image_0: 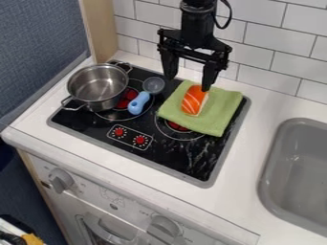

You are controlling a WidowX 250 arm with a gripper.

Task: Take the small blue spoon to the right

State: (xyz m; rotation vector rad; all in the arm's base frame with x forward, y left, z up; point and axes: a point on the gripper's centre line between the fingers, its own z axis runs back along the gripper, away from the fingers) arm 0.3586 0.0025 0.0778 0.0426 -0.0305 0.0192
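The gripper (188, 82) hangs above the back of the stove top, its two fingers wide apart with nothing between them. A small spoon (138, 103) with a light blue handle and a grey round bowl lies on the black stove top, between the pot and the green cloth. Its bowl points toward the back wall, and the handle toward the front. The gripper is up and to the right of the spoon, not touching it.
A metal pot (97, 88) stands at the stove's left. On the right part, a green cloth (215, 112) bears an orange and white sushi piece (194, 100). The grey sink (275, 167) is at the far right; a tiled wall (268, 43) rises behind.
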